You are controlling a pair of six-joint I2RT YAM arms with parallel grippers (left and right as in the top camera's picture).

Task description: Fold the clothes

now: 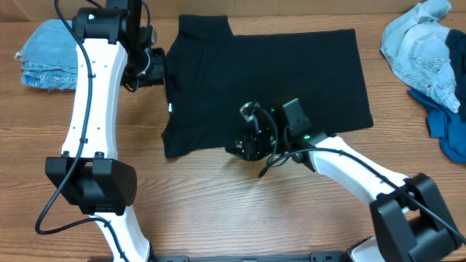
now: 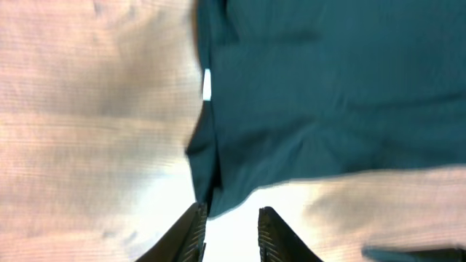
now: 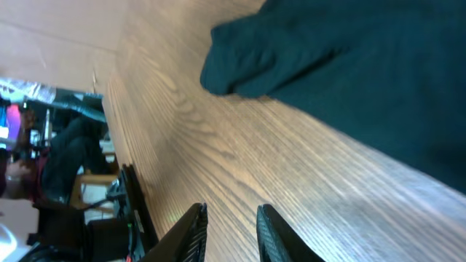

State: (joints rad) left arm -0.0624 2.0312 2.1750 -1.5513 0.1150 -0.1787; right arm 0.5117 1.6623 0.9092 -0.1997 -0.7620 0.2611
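The black T-shirt (image 1: 269, 73) lies spread flat in the middle of the table, its small white tag (image 1: 172, 108) at the left edge. My left gripper (image 1: 155, 65) is at the shirt's left edge. In the left wrist view its jaws (image 2: 231, 218) are open, and a corner of the shirt (image 2: 306, 94) reaches the tip of the left finger. My right gripper (image 1: 244, 145) is at the shirt's lower edge. Its jaws (image 3: 229, 215) are open and empty over bare wood, with the shirt's edge (image 3: 349, 65) just ahead.
A folded light-blue denim piece (image 1: 47, 54) lies at the far left. A crumpled light-blue denim piece (image 1: 422, 44) and a royal-blue garment (image 1: 448, 127) lie at the right edge. The wooden table (image 1: 218, 204) extends in front of the shirt.
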